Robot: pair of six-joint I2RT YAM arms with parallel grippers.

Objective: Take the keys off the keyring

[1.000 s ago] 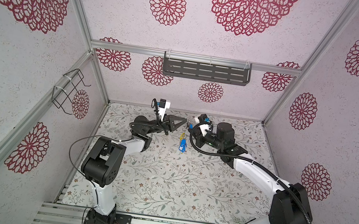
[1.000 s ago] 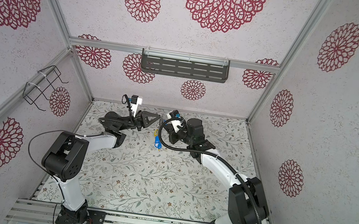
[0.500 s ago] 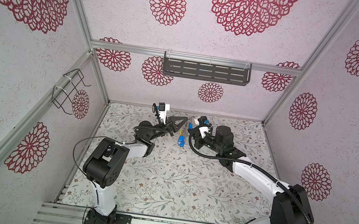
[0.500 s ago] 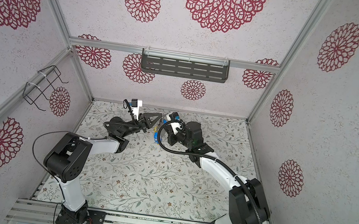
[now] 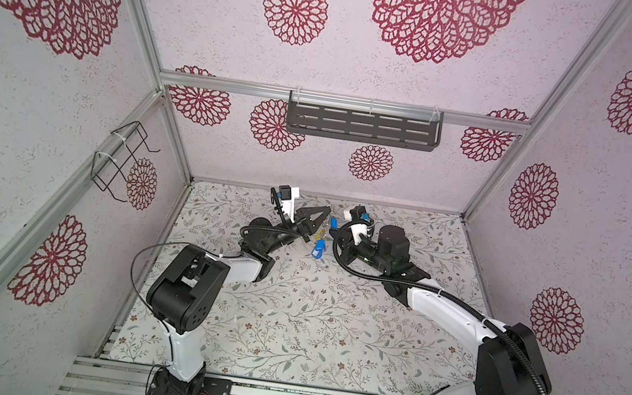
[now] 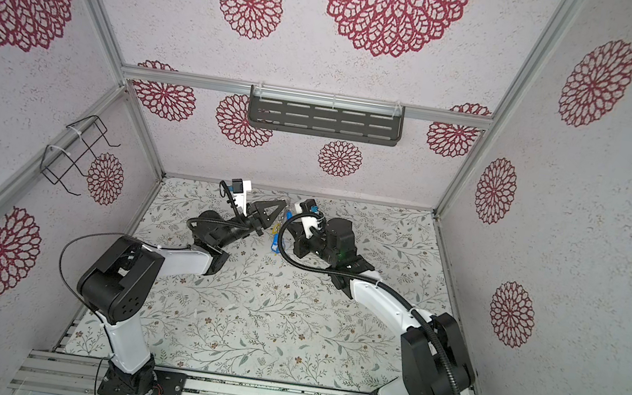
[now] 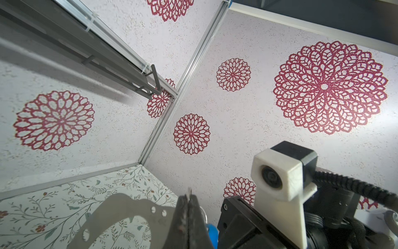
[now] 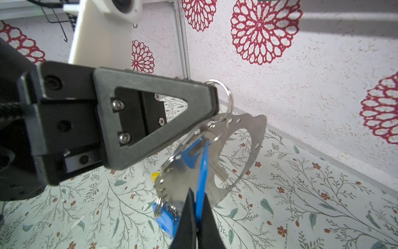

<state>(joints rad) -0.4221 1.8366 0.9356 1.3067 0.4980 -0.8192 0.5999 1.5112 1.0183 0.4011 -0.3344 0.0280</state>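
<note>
Found the left tool point(image 5: 327, 209) and the right tool point(image 8: 195, 202) facing each other over the far middle of the floral worktop point(image 5: 309, 323), with the bunch hanging between them, off the surface. Saw the left tool fully closed on the upper rim of the keyring point(image 8: 247, 133), with a thin sliver of metal poking out between its fingertips in the left wrist view. Noted the keyring hanging tilted below that tip, its wide hole turned toward the right wrist camera. Noted the keys point(image 8: 215, 170) dangling on small split rings point(image 8: 227, 97) across the plate's face, silver blades overlapping it. Saw the right tool pinched shut from below on one long blue tag point(image 8: 202, 172), held edge-on between its fingers. Made out more blue tags point(image 8: 165, 220) bunched low beside that grip, and a yellow tag point(image 8: 155, 175) peeping out at the plate's edge. Caught only a small blue and yellow cluster between the two arms in both top views. Could not tell how many keys sat on the keyring.
</note>
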